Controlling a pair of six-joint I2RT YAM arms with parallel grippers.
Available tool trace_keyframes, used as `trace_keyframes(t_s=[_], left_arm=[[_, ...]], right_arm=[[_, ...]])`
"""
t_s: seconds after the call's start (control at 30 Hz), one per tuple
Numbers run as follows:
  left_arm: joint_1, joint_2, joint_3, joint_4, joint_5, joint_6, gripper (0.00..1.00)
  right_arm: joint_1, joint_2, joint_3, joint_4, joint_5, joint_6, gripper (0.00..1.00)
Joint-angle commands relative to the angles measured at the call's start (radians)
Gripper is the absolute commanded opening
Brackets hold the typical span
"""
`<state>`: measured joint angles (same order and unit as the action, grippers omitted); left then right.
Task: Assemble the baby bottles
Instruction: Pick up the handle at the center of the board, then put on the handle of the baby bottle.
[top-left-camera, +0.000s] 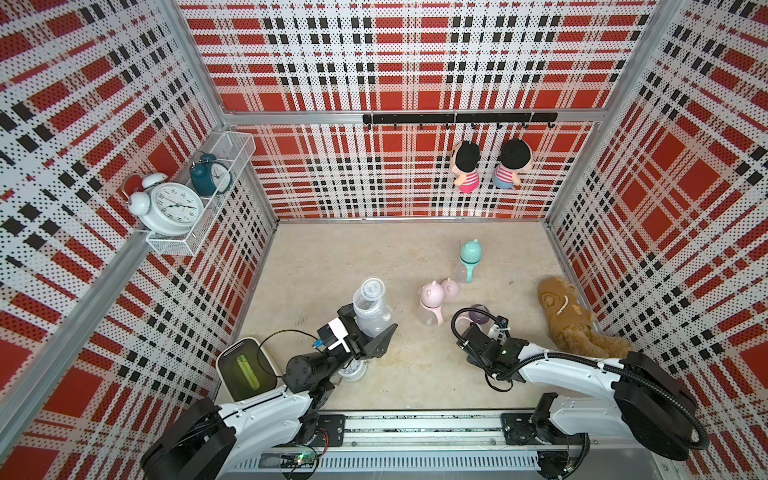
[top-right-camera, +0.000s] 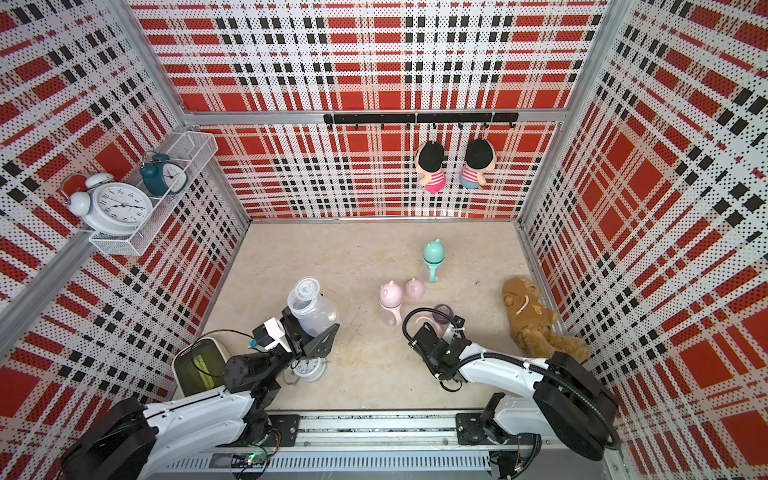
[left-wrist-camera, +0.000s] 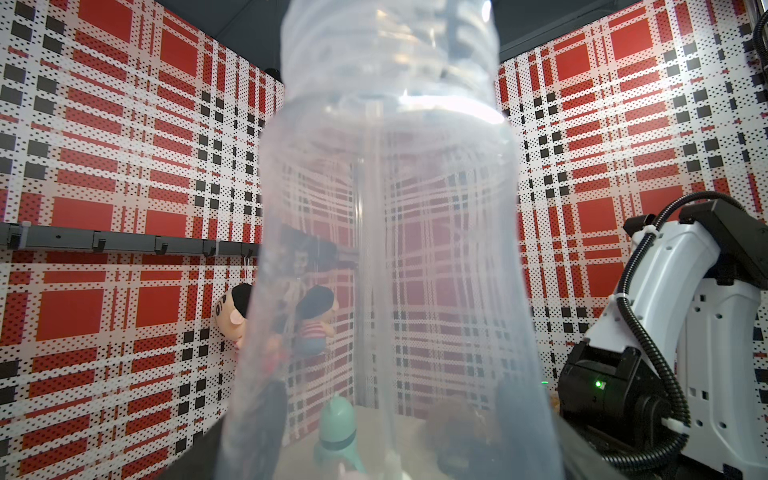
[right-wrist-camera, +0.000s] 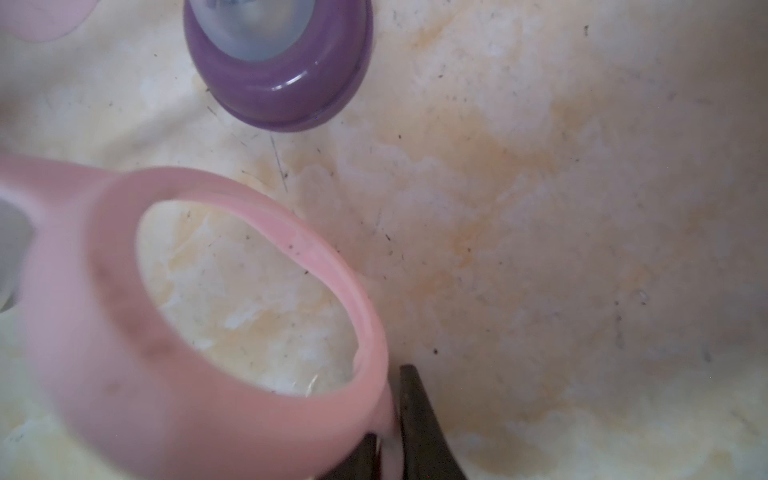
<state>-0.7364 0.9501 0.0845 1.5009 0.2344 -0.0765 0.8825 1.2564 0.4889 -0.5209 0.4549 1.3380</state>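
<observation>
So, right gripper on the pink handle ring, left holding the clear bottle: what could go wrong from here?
The right gripper pinches only a thin edge of the pink handle ring, so the ring may swivel or slip when lifted.
The purple nipple collar lies close beside the ring and could get knocked.
The left gripper holds the clear bottle low on its body; pushing the ring over its neck might tip it.
</observation>
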Motion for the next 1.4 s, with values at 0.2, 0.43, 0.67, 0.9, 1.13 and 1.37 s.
trace_keyframes(t_s=[0.2, 0.43, 0.67, 0.9, 1.13, 1.37], left_arm=[[-0.008, -0.002, 0.012, -0.028, -0.006, 0.013, 0.00], [-0.008, 0.006, 0.002, -0.032, -0.019, 0.004, 0.00], [-0.011, 0.031, 0.001, -0.036, -0.023, -0.003, 0.00], [-0.012, 0.082, 0.015, -0.030, -0.004, -0.018, 0.00], [-0.008, 0.115, 0.024, -0.024, 0.013, -0.017, 0.00], [-0.009, 0.191, 0.068, -0.012, 0.028, -0.029, 0.00]], right_arm=[[0.001, -0.052, 0.075, -0.178, 0.117, -0.032, 0.00], [0.003, -0.186, 0.235, -0.360, 0.206, -0.164, 0.00], [0.004, -0.230, 0.497, -0.392, 0.322, -0.438, 0.00], [0.023, -0.108, 0.754, -0.319, 0.395, -0.718, 0.00], [0.062, -0.074, 0.818, -0.128, 0.354, -0.975, 0.00], [0.164, -0.015, 0.867, -0.036, 0.442, -1.099, 0.00]])
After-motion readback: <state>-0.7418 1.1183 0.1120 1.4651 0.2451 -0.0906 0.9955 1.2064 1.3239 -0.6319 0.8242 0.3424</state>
